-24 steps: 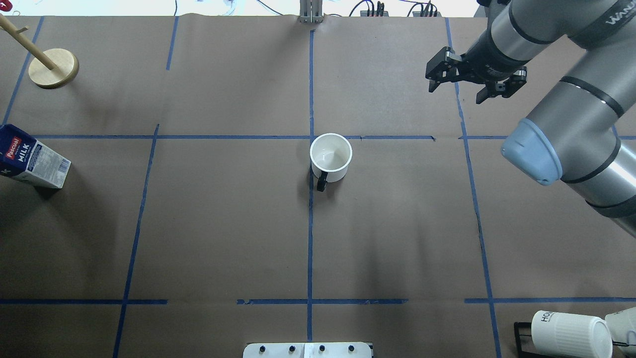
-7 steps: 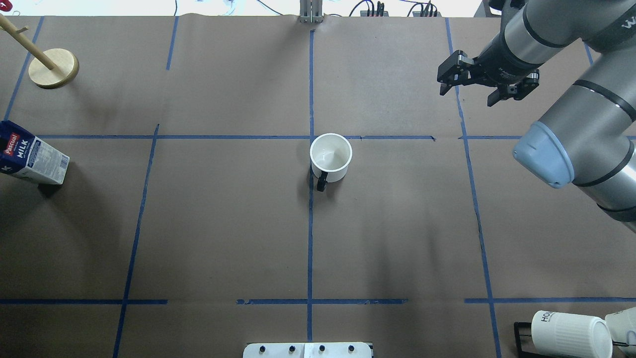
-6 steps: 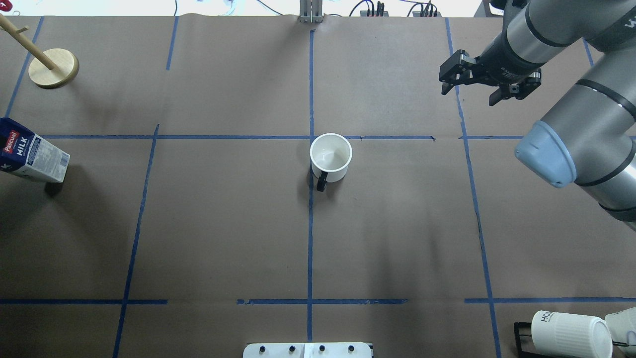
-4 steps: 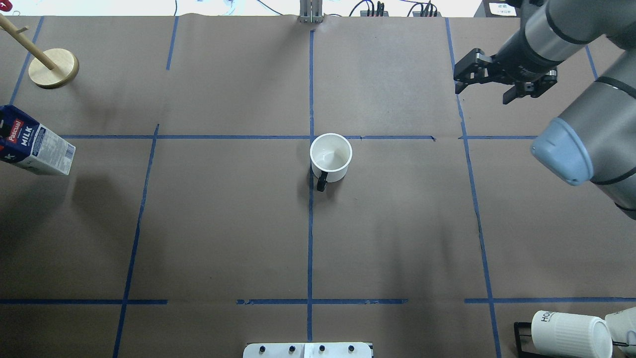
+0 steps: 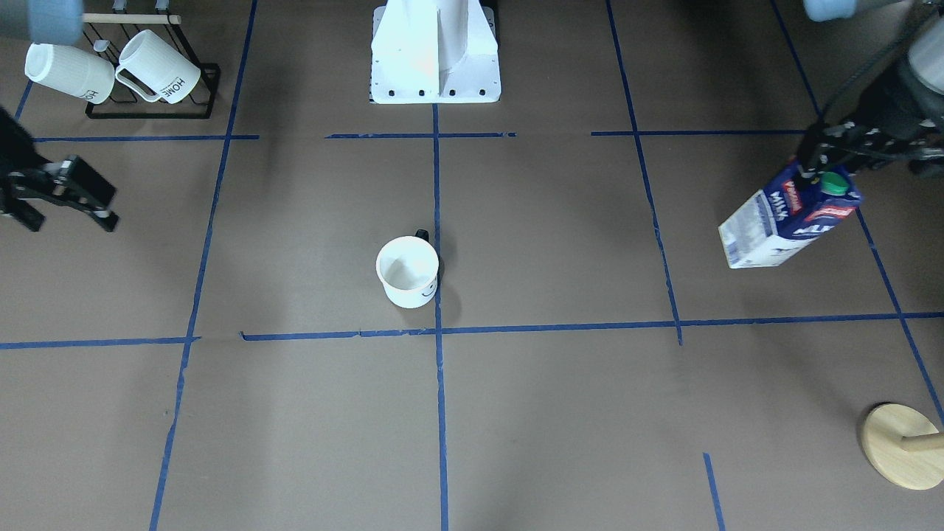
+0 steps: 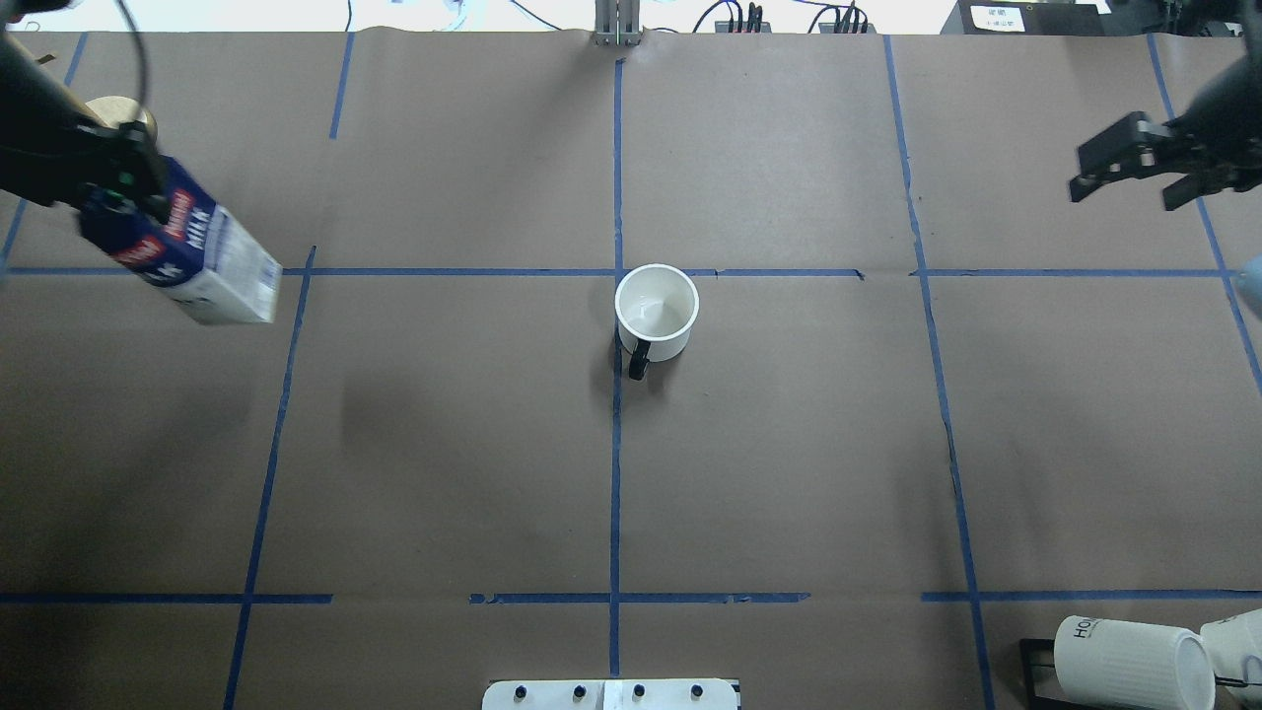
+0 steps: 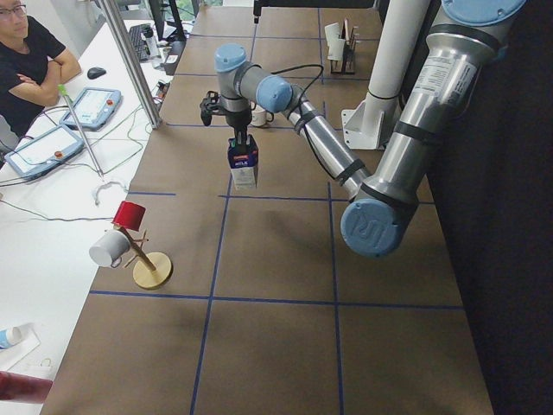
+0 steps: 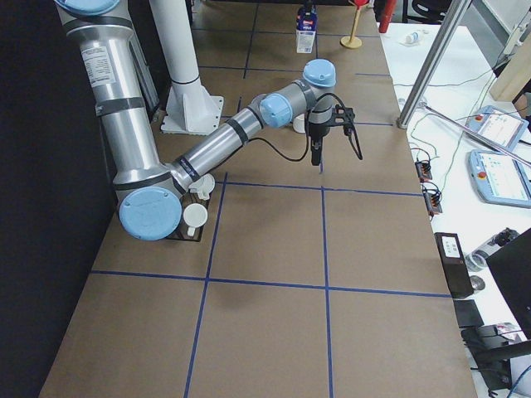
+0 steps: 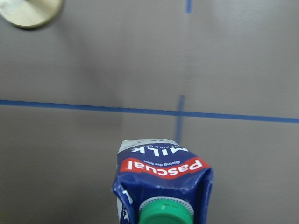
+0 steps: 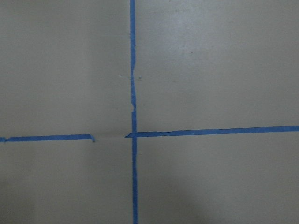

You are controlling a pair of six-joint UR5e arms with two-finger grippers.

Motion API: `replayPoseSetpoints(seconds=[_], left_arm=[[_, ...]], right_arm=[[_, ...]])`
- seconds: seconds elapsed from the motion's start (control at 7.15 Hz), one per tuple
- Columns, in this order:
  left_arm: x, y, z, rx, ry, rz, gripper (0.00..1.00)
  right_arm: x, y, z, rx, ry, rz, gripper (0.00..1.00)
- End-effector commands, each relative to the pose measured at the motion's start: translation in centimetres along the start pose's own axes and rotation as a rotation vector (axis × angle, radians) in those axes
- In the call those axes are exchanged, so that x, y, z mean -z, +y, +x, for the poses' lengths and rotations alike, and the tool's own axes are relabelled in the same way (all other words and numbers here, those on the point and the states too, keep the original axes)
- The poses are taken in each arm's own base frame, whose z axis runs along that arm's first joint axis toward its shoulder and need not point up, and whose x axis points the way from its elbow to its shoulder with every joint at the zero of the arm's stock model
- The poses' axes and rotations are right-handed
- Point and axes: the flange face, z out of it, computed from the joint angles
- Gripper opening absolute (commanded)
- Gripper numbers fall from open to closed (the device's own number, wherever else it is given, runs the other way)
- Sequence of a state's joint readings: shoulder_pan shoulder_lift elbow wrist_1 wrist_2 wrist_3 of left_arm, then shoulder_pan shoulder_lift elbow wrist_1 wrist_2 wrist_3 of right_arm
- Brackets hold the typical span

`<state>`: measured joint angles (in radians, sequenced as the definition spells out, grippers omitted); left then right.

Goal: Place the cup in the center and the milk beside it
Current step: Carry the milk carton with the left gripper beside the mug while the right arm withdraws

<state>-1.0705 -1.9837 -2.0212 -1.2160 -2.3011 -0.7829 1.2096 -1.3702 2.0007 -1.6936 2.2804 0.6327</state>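
Note:
The white cup (image 6: 657, 314) with a black handle stands upright beside the tape crossing at the center (image 6: 617, 272); its smiley face shows in the front view (image 5: 408, 271). My left gripper (image 6: 118, 177) is shut on the top of the blue and white milk carton (image 6: 202, 264) and holds it upright in the air over the table's left part. The carton also shows in the front view (image 5: 785, 225) and in the left wrist view (image 9: 163, 179), green cap nearest the camera. My right gripper (image 6: 1126, 195) is open and empty at the far right.
A wooden mug tree base (image 5: 903, 446) stands near the left far corner, behind the carton. A black rack with ribbed HOME mugs (image 6: 1134, 661) stands at the near right corner. The robot's white base (image 5: 435, 51) is at the near edge.
The milk carton has been lifted off the table at the left edge and moved right, toward the cup. My right gripper has pulled away to the right, still open. The cup has not moved.

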Motion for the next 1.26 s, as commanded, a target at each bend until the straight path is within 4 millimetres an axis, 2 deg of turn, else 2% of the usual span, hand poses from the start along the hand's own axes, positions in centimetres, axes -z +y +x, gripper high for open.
replayPoseSetpoints(seconds=[0.0,0.14,0.28,0.42,0.56,0.7,0.84,1.12], left_arm=[[-4.7,1.5,11.1,0.019,-0.024,-0.036,0.02],[-5.3,0.8,15.0,0.02,-0.006,-0.041,0.02],[-5.8,0.1,17.5,0.032,0.029,-0.03,0.02],[-8.3,0.6,20.2,0.033,0.055,-0.044,0.02],[-8.6,0.2,23.1,0.04,0.062,-0.002,0.02],[-8.6,0.8,25.5,0.033,0.071,-0.009,0.02],[-9.0,1.2,27.0,0.033,0.071,-0.022,0.02],[-9.5,1.3,28.8,0.029,0.068,-0.032,0.02]], right_arm=[[0.3,0.3,3.4,0.031,0.016,-0.002,1.0],[0.2,0.3,3.6,0.026,0.017,-0.004,1.0],[0.2,0.3,3.6,0.027,0.017,-0.004,1.0],[0.2,0.3,3.6,0.028,0.018,-0.005,1.0],[0.1,0.3,3.7,0.027,0.02,-0.005,1.0],[0.2,0.3,3.7,0.026,0.019,-0.004,1.0],[0.2,0.3,3.7,0.026,0.019,-0.004,1.0],[0.2,0.3,3.7,0.026,0.019,-0.004,1.0]])
